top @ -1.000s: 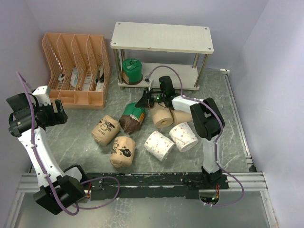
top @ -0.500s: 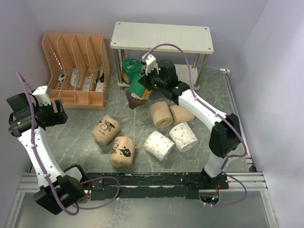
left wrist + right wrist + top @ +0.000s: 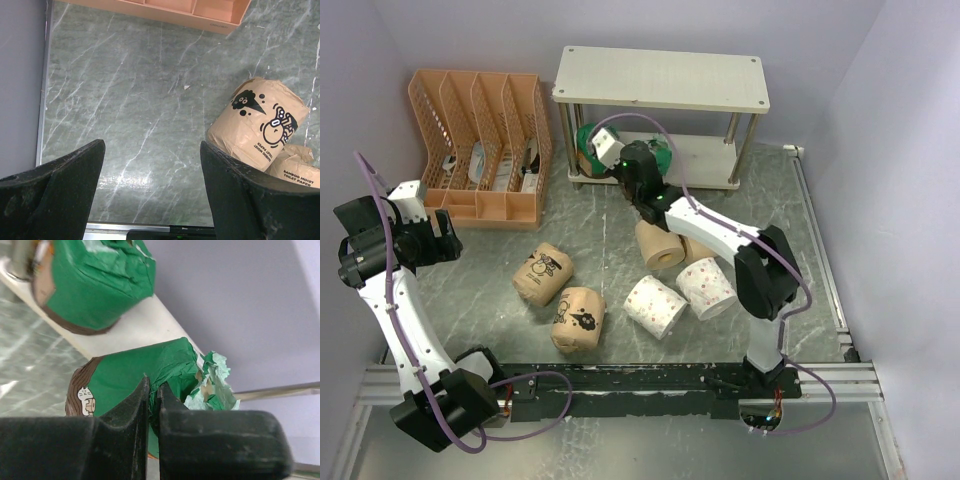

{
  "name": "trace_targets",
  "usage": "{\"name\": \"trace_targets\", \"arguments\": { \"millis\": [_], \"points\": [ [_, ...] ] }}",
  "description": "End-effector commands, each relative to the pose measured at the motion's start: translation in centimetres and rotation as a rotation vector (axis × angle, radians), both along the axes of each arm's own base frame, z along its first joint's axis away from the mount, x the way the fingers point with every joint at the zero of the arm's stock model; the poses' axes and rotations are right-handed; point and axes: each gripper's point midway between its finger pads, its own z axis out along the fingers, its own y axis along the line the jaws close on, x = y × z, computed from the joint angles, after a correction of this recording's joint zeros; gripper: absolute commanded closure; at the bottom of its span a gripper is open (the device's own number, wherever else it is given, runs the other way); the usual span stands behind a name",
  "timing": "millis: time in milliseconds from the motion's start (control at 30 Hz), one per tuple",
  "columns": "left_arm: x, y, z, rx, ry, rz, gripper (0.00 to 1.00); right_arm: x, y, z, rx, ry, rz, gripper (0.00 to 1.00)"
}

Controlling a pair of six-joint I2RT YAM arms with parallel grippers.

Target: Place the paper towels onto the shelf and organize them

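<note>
My right gripper (image 3: 646, 162) reaches under the shelf's (image 3: 660, 78) top board. It is shut on the green wrapper of a brown-wrapped, green-topped roll (image 3: 125, 375), held over the lower board (image 3: 135, 330). The other green-topped roll (image 3: 95, 285) stands on that board to its left. On the table lie two tan rolls with black prints (image 3: 542, 272) (image 3: 578, 318), two white dotted rolls (image 3: 656, 306) (image 3: 706, 287) and two plain tan rolls (image 3: 660, 243) (image 3: 702, 248). My left gripper (image 3: 152, 185) is open and empty above the table at far left, with a printed roll (image 3: 257, 125) to its right.
An orange slotted file organizer (image 3: 480, 145) stands left of the shelf, holding small items. Silver shelf posts (image 3: 744, 145) flank the lower tier. Walls close in at the back and both sides. A black rail (image 3: 640, 380) runs along the near edge.
My right gripper took the green-topped roll off the table middle, lifted it and carried it back into the shelf's lower tier beside the other green roll. The left arm stayed still.
</note>
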Motion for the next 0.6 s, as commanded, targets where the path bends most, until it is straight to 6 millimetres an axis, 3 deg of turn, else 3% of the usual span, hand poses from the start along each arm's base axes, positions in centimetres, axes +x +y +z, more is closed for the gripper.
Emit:
{"name": "trace_targets", "arguments": {
  "millis": [0,167,567],
  "points": [
    [0.1,0.3,0.7,0.007,-0.028,0.009,0.12,2.1,-1.6,4.8,-0.087,-0.274,-0.15,1.0],
    [0.1,0.3,0.6,0.007,-0.027,0.011,0.12,3.6,-1.0,4.9,-0.139,-0.366,-0.183,1.0],
    [0.0,0.3,0.7,0.009,-0.029,0.016,0.12,6.4,1.1,1.8,-0.366,-0.502,-0.215,1.0]
  ]
}}
